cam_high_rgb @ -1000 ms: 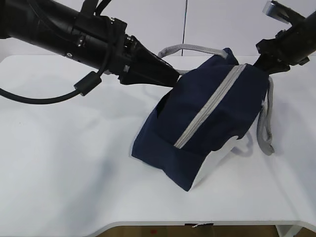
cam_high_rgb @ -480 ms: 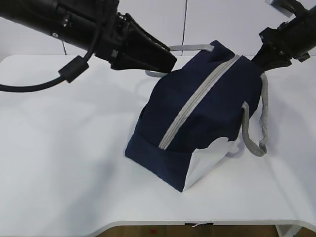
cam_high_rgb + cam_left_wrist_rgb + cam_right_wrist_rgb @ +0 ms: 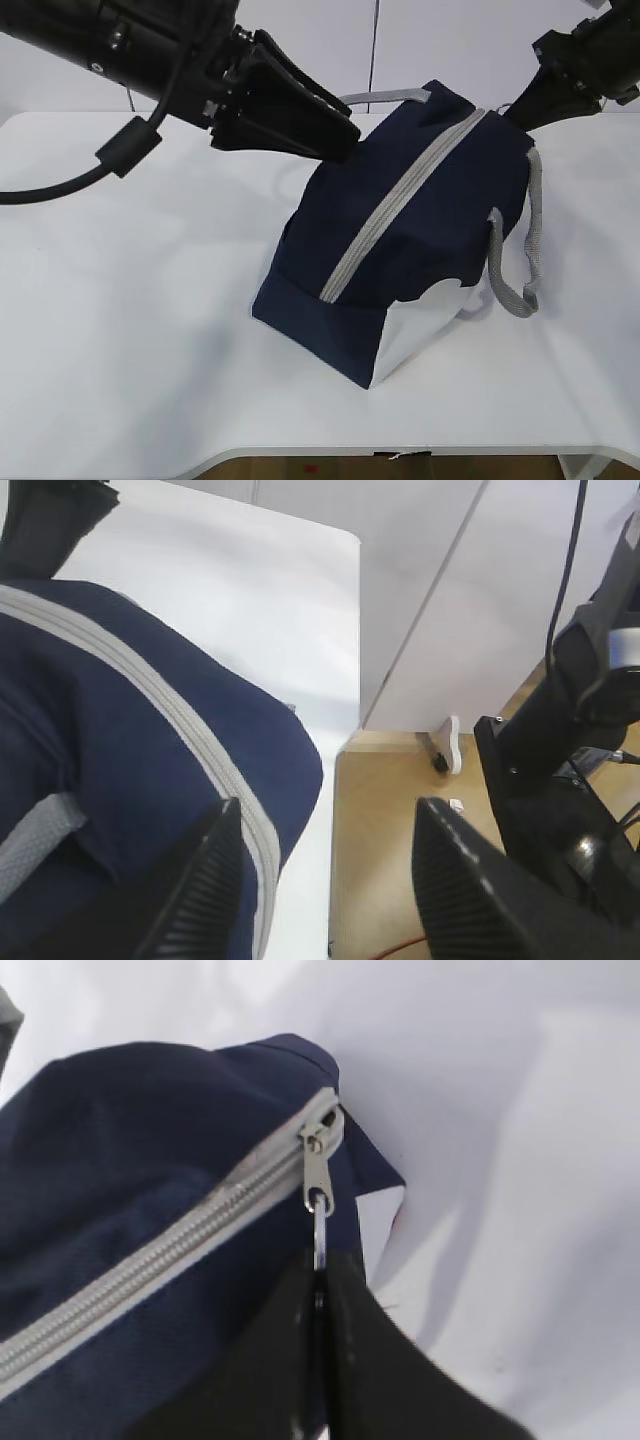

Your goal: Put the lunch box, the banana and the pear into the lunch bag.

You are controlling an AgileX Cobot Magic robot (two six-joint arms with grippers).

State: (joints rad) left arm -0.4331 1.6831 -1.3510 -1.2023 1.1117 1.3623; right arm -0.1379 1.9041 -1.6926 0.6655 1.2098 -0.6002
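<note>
Right gripper (image 3: 318, 1355) is pinched tight on the zipper's ring pull (image 3: 318, 1222), which hangs from the slider at the far end of the lunch bag (image 3: 400, 240). From this gripper the zipper track (image 3: 400, 205) runs off toward 8 o'clock in the exterior view, from the bag's upper right corner down to its lower left edge; that is the bag's long axis and, as I judge it, the line any pull must follow. Zipper appears fully closed along its length.

Left gripper (image 3: 320, 880) has jaws spread, nothing between them; it hovers at 10 o'clock of the bag, just beside the grey handle (image 3: 385, 97).

Right arm clearly nearer the slider. Lunch box, banana, pear: none visible. No brand, label or legible writing on the bag or table (image 3: 130, 300).
</note>
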